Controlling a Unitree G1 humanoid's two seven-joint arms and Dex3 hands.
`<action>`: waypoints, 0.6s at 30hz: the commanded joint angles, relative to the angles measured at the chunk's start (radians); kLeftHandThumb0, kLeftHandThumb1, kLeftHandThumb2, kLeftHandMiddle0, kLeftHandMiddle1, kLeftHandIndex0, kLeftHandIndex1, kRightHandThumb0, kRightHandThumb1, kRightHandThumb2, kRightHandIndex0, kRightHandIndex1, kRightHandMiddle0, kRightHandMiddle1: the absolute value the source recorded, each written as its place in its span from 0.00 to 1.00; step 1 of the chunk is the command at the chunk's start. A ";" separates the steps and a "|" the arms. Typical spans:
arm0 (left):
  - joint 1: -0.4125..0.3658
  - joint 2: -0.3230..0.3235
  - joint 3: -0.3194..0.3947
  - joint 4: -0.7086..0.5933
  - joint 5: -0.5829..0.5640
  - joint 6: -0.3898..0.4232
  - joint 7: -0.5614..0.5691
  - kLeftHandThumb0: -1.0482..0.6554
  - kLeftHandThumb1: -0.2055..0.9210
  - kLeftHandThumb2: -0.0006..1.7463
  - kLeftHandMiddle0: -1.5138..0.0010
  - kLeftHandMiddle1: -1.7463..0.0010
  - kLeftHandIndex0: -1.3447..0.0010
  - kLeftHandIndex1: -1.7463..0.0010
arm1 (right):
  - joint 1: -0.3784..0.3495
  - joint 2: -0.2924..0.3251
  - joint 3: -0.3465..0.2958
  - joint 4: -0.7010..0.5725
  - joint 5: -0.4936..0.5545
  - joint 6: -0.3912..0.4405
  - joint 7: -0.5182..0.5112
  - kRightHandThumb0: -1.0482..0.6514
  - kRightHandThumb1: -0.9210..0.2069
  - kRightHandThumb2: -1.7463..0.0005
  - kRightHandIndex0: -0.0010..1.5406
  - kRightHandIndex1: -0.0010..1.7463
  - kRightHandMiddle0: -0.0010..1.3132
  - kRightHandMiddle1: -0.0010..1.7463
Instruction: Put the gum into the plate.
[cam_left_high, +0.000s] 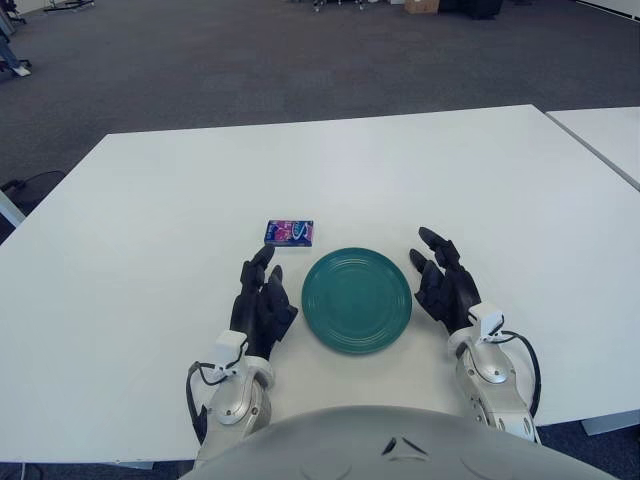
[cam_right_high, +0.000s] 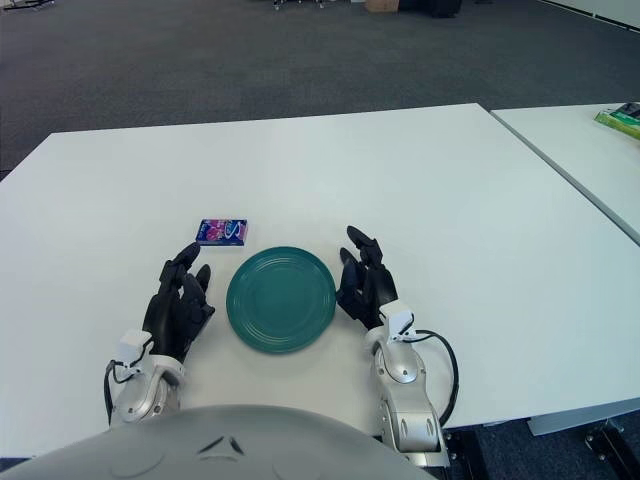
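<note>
The gum pack (cam_left_high: 289, 233) is lying flat on the white table (cam_left_high: 150, 200), a little left of frame centre, its long axis running left to right, just above and left of the teal plate (cam_left_high: 357, 300). The left hand (cam_left_high: 262, 303) is resting just below it, fingers relaxed and holding nothing, fingertips pointing toward the pack. The right hand (cam_left_high: 447, 283) is sitting right of the plate, also released, farther off. Table edges are lying well apart from everything.

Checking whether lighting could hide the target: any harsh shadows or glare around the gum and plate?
Left eye view: even light, gum pack and plate legible, only faint sheen. Right eye view: soft shadows under left hand and right hand.
</note>
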 joint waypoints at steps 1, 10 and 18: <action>-0.022 -0.011 0.005 0.009 0.004 -0.026 0.007 0.11 1.00 0.55 0.73 0.99 0.95 0.61 | 0.016 0.005 -0.003 0.013 0.009 0.033 -0.003 0.19 0.00 0.44 0.22 0.00 0.00 0.30; -0.083 0.005 0.040 0.048 0.015 -0.068 -0.001 0.08 1.00 0.55 0.72 0.99 0.91 0.59 | 0.010 -0.003 -0.001 0.018 -0.005 0.036 -0.002 0.18 0.00 0.44 0.22 0.00 0.00 0.31; -0.214 0.026 0.124 0.049 -0.020 -0.018 -0.015 0.05 1.00 0.56 0.71 0.99 0.90 0.59 | 0.005 -0.010 0.002 0.018 -0.004 0.043 0.005 0.19 0.00 0.43 0.19 0.00 0.00 0.28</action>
